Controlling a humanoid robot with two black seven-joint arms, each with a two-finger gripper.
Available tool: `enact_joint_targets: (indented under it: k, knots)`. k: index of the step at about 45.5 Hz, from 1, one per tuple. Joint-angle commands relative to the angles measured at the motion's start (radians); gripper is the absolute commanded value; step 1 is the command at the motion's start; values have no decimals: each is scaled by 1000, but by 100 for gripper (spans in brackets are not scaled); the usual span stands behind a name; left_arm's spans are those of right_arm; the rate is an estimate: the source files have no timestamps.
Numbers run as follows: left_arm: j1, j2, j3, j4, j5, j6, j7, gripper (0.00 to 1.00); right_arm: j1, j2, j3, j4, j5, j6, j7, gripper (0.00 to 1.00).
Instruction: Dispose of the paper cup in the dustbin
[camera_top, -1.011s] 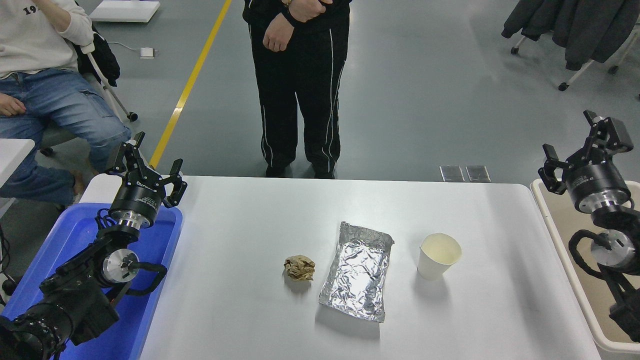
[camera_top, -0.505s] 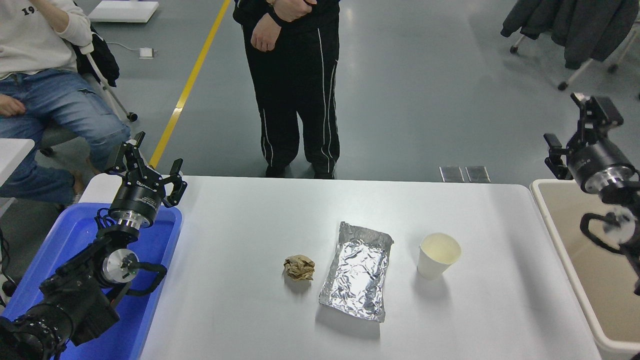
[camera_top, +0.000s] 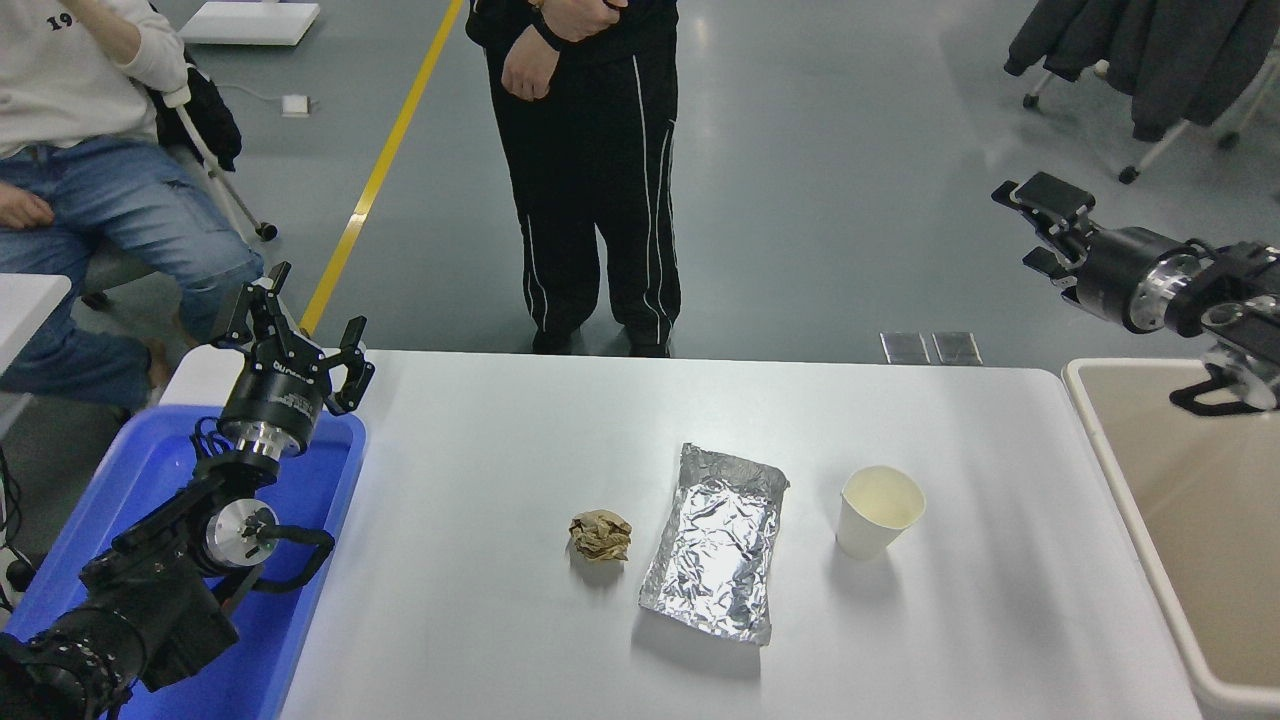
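Note:
The white paper cup (camera_top: 878, 511) stands upright on the white table (camera_top: 520, 420), right of centre, its cream inside showing. The beige dustbin (camera_top: 1110, 450) stands off the table's right edge. My right gripper (camera_top: 1035, 225) is open and empty, held high above the table's far right corner, pointing left, well above and to the right of the cup. My left gripper (camera_top: 290, 335) is open and parked at the lower left, above the blue bin.
A crumpled brown paper ball (camera_top: 600, 535) and a sheet of silver foil (camera_top: 718, 542) lie left of the cup. A blue bin (camera_top: 150, 480) stands at the table's left. One person stands at the far side (camera_top: 590, 170); another sits at the upper left (camera_top: 90, 150).
My right arm has swung forward and left from over the dustbin, its gripper turning to point left. The cup and the left arm have not moved.

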Motion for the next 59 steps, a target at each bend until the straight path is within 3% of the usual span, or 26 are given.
enact_joint_targets:
  k: [1, 14, 48, 54, 59]
  knots:
    - [0, 0, 0, 0, 0, 0, 0, 100, 155, 29, -307, 137, -142, 2, 0, 99]
    - [0, 0, 0, 0, 0, 0, 0, 100, 125, 57, -335, 235, -388, 2, 0, 99]
    - [0, 0, 0, 0, 0, 0, 0, 100, -93, 195, -327, 127, -388, -81, -6, 98]
    - [0, 0, 0, 0, 0, 0, 0, 100, -110, 213, -327, 95, -386, -95, -4, 96]
    - [0, 0, 0, 0, 0, 0, 0, 100, -128, 230, -327, 65, -383, -97, -4, 88]
